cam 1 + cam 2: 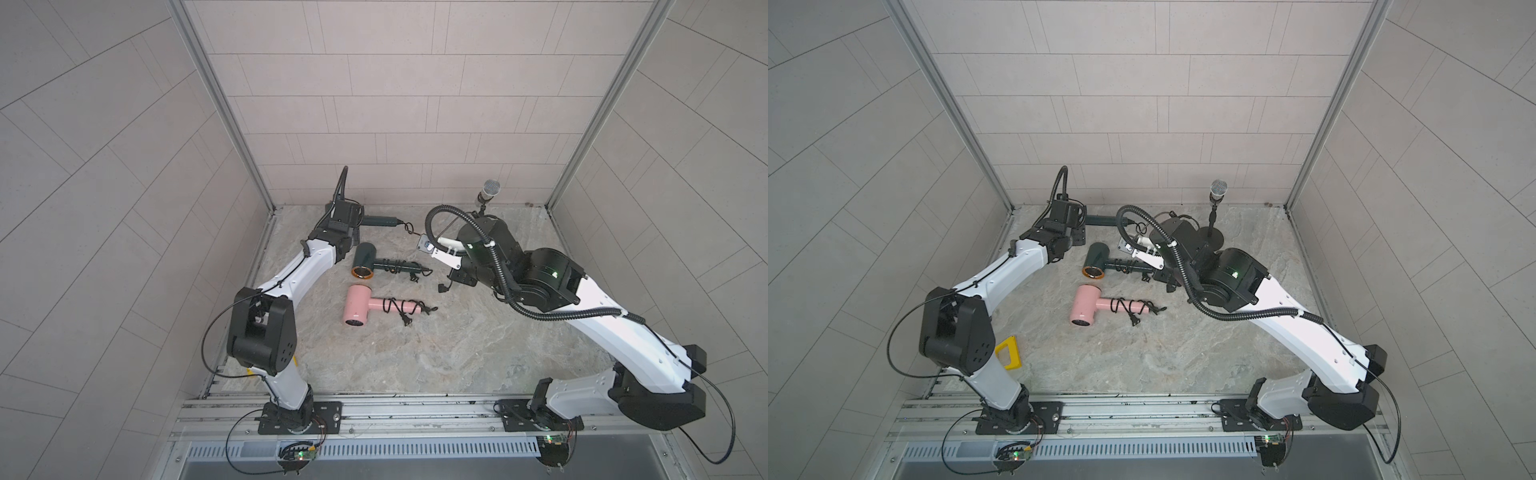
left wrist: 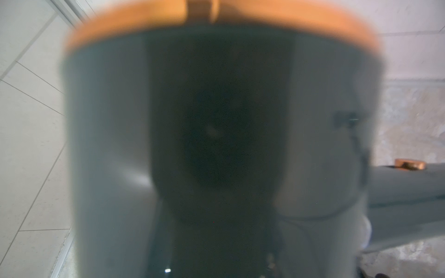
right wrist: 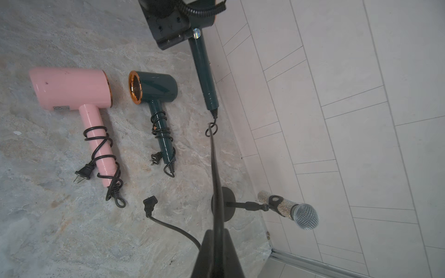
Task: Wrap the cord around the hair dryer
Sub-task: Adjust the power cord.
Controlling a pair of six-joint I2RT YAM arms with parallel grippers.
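**Surface and room.** Grey-beige marbled tabletop (image 1: 415, 353), enclosed on three sides by pale tiled wall panels (image 1: 374, 104) that met at aluminium corner posts (image 1: 222, 108). A slotted metal rail (image 1: 395, 409) along the front edge carried both arm bases.

**Items at rest.**
- Pink plastic hair dryer (image 1: 357, 309), on its side near the middle, with its black cord coiled round the handle.
- Dark green hair dryer with a copper nozzle ring (image 1: 365, 262), just behind the pink one and likewise on its side, cord round the handle.
- Silver mesh-headed microphone (image 1: 490, 189) on a small black stand, at the back by the wall.
- Yellow handle-shaped plastic piece (image 1: 1009, 353), at the left edge beside the left arm, seen in a top view.

**Left arm** (image 1: 299, 266). It reached from the front left to the back-left corner, elbow raised. The left gripper (image 1: 348, 226) was clamped on the barrel of a second dark green hair dryer (image 1: 380, 221). That dryer's bare handle pointed along the back of the tabletop toward the right. The wrist view was filled by the blurred barrel and its copper rim.

**Right arm** (image 1: 615, 332). It extended from the front right toward the centre back. The right gripper (image 3: 215, 234) was closed tight on the thin black cord (image 3: 213, 168) of the held dryer. The cord ran taut from the end of the handle to the gripper. Its remainder curved down to the tabletop and ended in a black plug (image 3: 150, 201), which lay flat near the handle ends of the two wrapped dryers.
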